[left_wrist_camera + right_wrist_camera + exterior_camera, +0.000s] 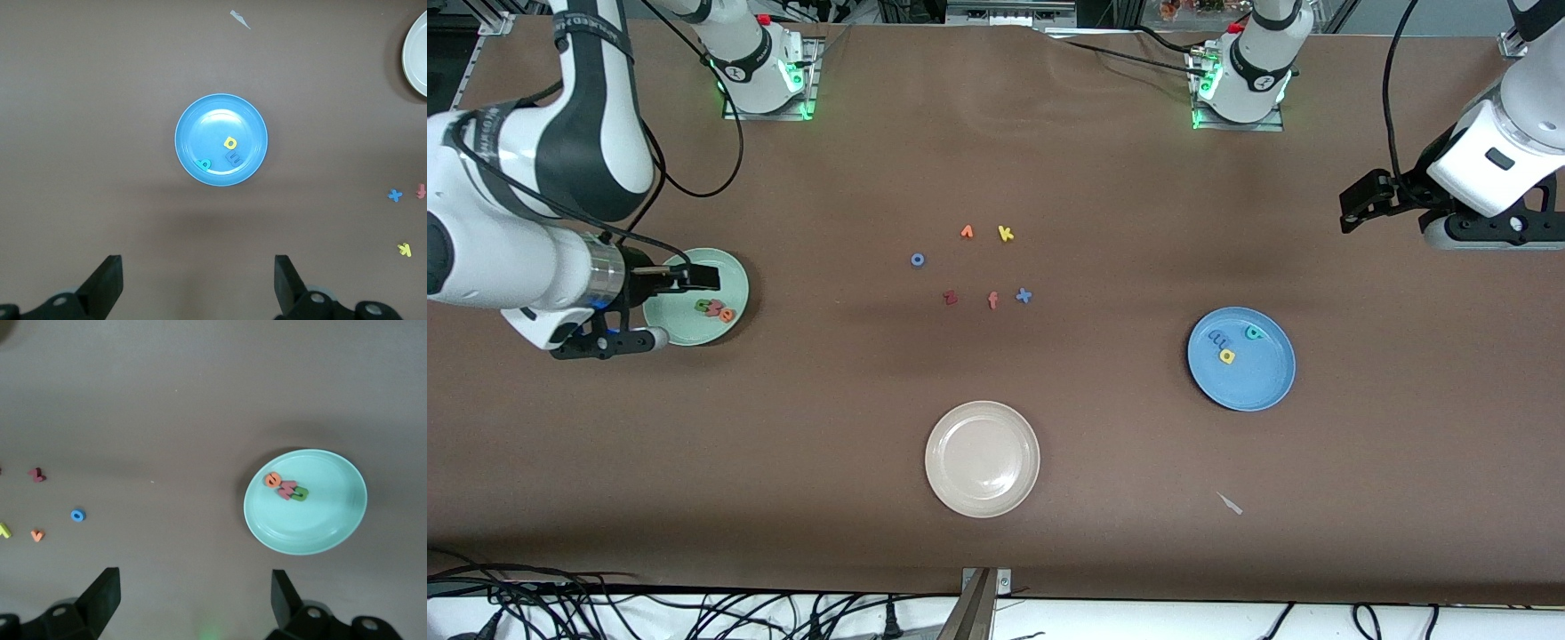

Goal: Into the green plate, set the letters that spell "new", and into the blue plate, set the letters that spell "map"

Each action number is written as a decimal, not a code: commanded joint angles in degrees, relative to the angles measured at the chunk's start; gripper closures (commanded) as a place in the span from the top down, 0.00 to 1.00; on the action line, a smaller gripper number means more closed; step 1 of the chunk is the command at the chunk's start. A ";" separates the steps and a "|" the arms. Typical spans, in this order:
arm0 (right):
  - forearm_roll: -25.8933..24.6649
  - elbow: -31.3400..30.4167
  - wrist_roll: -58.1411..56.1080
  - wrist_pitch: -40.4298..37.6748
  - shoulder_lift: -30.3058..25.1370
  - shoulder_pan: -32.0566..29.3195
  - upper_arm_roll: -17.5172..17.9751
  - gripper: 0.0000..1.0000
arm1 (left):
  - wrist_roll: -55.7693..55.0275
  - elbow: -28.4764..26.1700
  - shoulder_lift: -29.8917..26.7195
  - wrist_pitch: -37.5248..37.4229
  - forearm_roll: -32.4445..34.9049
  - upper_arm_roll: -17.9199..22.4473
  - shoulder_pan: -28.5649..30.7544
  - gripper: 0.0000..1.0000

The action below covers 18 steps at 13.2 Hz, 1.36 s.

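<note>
The green plate (pixel 680 320) (pixel 320 520) lies toward the right arm's end of the table. It holds a green n (pixel 703 305) (pixel 299 495), a salmon-pink w (pixel 714 309) (pixel 287 490) and an orange e (pixel 727 314) (pixel 272 480). In the blue plate (pixel 1263 378) (pixel 213 123) lie a blue m (pixel 1218 338) (pixel 235 158), a yellow a (pixel 1227 356) (pixel 230 143) and a teal p (pixel 1253 332) (pixel 203 164). My right gripper (pixel 609 345) (pixel 193 580) hangs open and empty beside the green plate. High over bare table at the left arm's end, my left gripper (pixel 1489 236) (pixel 198 267) is open and empty.
A beige plate (pixel 982 458) sits nearest the front camera. Mid-table lie loose letters: an orange one (pixel 967 232), a yellow k (pixel 1006 233), a blue o (pixel 917 260), a dark red z (pixel 950 297), a salmon f (pixel 992 300) and a blue x (pixel 1024 296). A pale scrap (pixel 1230 503) lies nearer the camera than the blue plate.
</note>
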 commanded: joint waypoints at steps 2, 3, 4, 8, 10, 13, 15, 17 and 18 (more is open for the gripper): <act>0.58 2.45 0.57 -3.93 -0.24 -0.16 -1.15 1.00 | 0.69 1.21 0.32 -1.16 0.28 0.12 -0.34 1.00; 0.85 2.45 0.39 -4.02 -0.24 -0.16 -1.59 1.00 | 0.69 1.21 0.32 -1.16 0.28 0.12 -0.34 1.00; 0.85 2.45 0.48 -4.02 -0.24 -0.16 -1.59 1.00 | 0.69 1.21 0.32 -1.16 0.28 0.12 -0.34 1.00; 0.94 2.45 0.83 -4.02 -0.24 -0.07 -1.41 1.00 | 0.69 1.21 0.32 -1.16 0.28 0.12 -0.34 1.00; 0.85 2.45 0.92 -4.02 -0.24 0.10 -1.33 1.00 | 0.69 1.21 0.32 -1.16 0.28 0.12 -0.34 1.00; 0.76 2.45 0.92 -4.02 -0.24 0.19 -1.24 1.00 | 0.69 1.21 0.32 -1.16 0.28 0.12 -0.34 1.00; 0.58 2.45 0.57 -4.02 -0.33 0.19 -1.33 1.00 | 0.69 1.21 0.32 -1.16 0.28 0.12 -0.34 1.00; 0.50 2.45 0.13 -4.54 -0.33 0.19 -1.50 1.00 | 0.69 1.21 0.32 -1.16 0.28 0.12 -0.34 1.00; 0.50 2.45 0.13 -4.46 -0.25 0.19 -1.50 1.00 | 0.69 1.21 0.32 -1.16 0.28 0.12 -0.34 1.00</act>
